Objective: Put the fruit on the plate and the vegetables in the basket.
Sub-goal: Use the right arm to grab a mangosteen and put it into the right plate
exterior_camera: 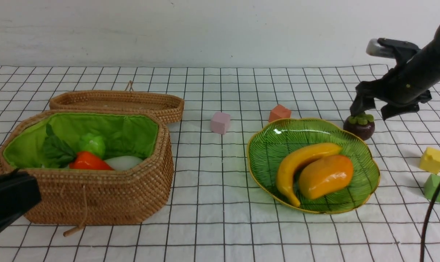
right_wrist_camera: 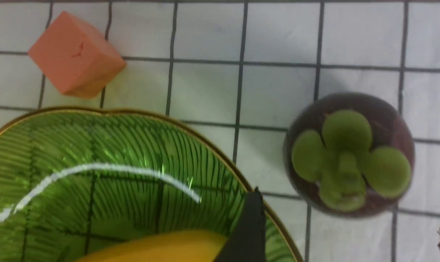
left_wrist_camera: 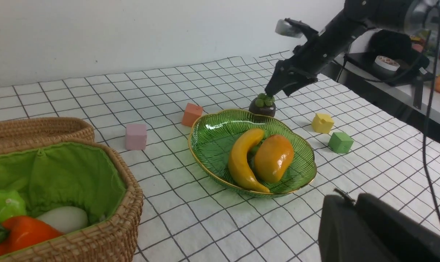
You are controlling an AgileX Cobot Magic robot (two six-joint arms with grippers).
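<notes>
We see the mangosteen [exterior_camera: 359,126] standing on the checked cloth [exterior_camera: 212,189], just outside the far right rim of the plate [exterior_camera: 278,138]. Our right gripper [exterior_camera: 369,113] hangs just above it, jaws apart, one finger to either side of the green cap. On the plate the banana [exterior_camera: 300,162] and mango [exterior_camera: 325,176] lie touching. Well to the left, the basket [exterior_camera: 96,200] holds the radish [exterior_camera: 123,162], carrot [exterior_camera: 88,162] and gourd [exterior_camera: 92,144]. Our left gripper [exterior_camera: 7,202] shows only as a dark body by the basket's near left corner, and its jaws are nearly together.
</notes>
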